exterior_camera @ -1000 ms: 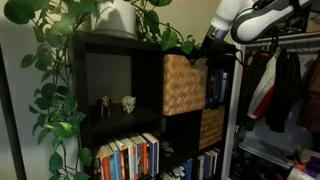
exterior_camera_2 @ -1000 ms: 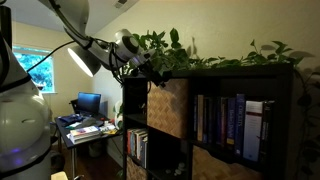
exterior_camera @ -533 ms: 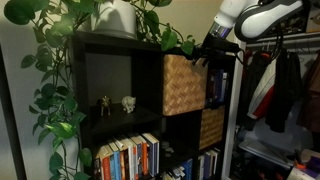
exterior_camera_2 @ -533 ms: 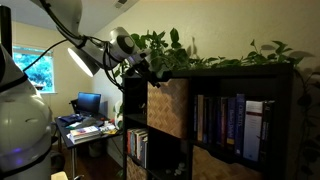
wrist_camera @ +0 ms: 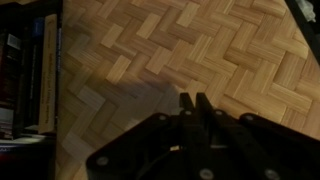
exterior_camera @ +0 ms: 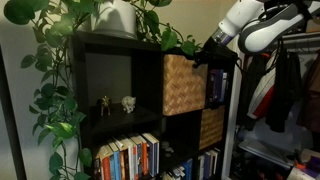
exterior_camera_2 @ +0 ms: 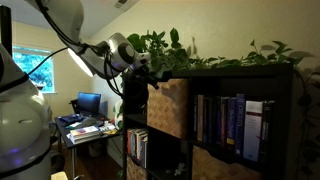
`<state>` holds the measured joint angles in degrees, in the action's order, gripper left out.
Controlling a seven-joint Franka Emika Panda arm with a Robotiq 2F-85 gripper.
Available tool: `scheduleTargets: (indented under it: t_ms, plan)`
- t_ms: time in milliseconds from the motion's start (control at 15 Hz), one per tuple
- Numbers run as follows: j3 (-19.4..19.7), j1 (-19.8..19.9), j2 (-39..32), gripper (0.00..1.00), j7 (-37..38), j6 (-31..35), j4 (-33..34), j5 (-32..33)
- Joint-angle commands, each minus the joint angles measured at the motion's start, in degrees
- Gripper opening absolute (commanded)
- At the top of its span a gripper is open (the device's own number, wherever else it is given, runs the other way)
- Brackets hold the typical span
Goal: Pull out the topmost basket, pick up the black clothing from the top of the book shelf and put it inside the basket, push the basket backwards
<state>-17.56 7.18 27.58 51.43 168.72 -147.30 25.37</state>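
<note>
The topmost basket [exterior_camera: 183, 85] [exterior_camera_2: 168, 108], light tan wicker, sits in the upper cube of the black book shelf [exterior_camera: 108, 42] [exterior_camera_2: 245, 71]. Its front stands slightly proud of the shelf. In both exterior views my gripper [exterior_camera: 203, 56] [exterior_camera_2: 147, 76] is at the basket's top front corner. In the wrist view the woven basket front [wrist_camera: 190, 45] fills the picture. There my gripper [wrist_camera: 189, 98] has its fingers nearly shut, with a narrow gap between them. The black clothing cannot be made out among the dark leaves on the shelf top.
A trailing plant [exterior_camera: 120, 15] [exterior_camera_2: 190, 50] covers the shelf top. A darker woven basket [exterior_camera: 211, 127] sits one cube lower. Books [exterior_camera: 125, 158] and small figurines [exterior_camera: 128, 102] fill other cubes. A clothes rack with jackets [exterior_camera: 285, 85] stands beside the shelf; a desk with a monitor [exterior_camera_2: 88, 103] lies beyond.
The gripper has gone from open to nearly shut at the basket's top corner. The arm has shifted slightly away from the shelf front. The basket shows no clear movement.
</note>
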Motion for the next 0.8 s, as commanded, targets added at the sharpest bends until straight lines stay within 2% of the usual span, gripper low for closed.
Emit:
scheduleTargets:
  t_ms: [0,267,733]
  plan:
    - [-1.9,4.32,0.76,0.0,2.24,6.88,-2.45,3.05]
    - [-4.73,9.24,0.24,0.04,2.91,11.71,-2.61,3.73]
    - [-10.67,16.61,-1.22,0.03,3.54,15.93,-2.02,2.64]
